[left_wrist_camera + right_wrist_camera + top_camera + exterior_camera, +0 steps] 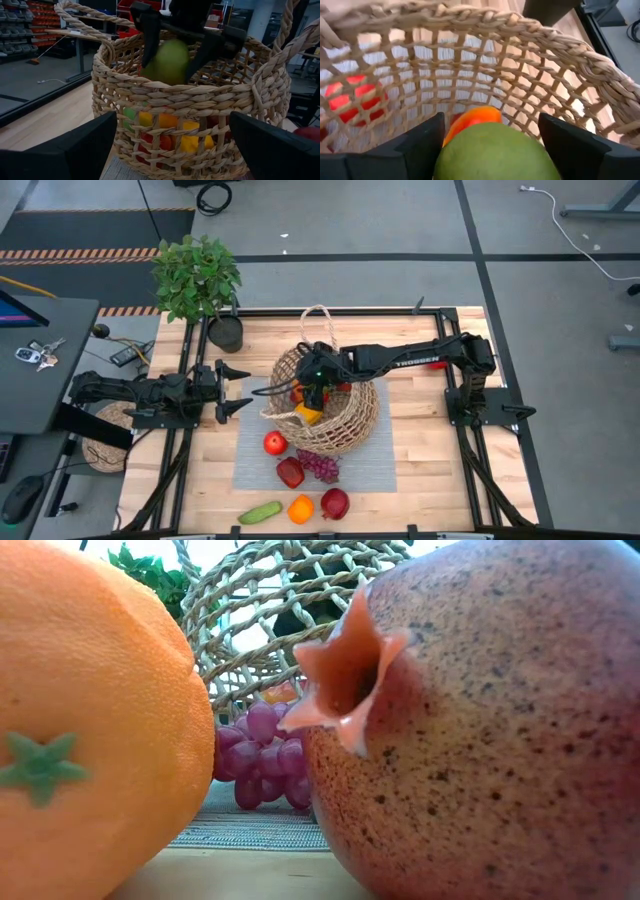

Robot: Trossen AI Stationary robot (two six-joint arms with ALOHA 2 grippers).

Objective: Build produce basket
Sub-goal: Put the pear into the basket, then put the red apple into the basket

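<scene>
Releasing green pear [170, 61], right pincer [172, 62] hangs inside basket [345, 425] mid-surface. Left pincer [236, 389] spread apart, just beside basket. Apple [274, 443], grapes [318, 466] on mat [372, 465].

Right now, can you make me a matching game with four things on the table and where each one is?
Things:
1. green pear
2. cucumber
3. purple grapes
4. potted plant

Places:
A. at the table's far left corner
B. on the grey mat beside the basket
C. in the opening right gripper over the basket
D. on bare wood at the near edge

Pairs: 1-C, 2-D, 3-B, 4-A
</scene>
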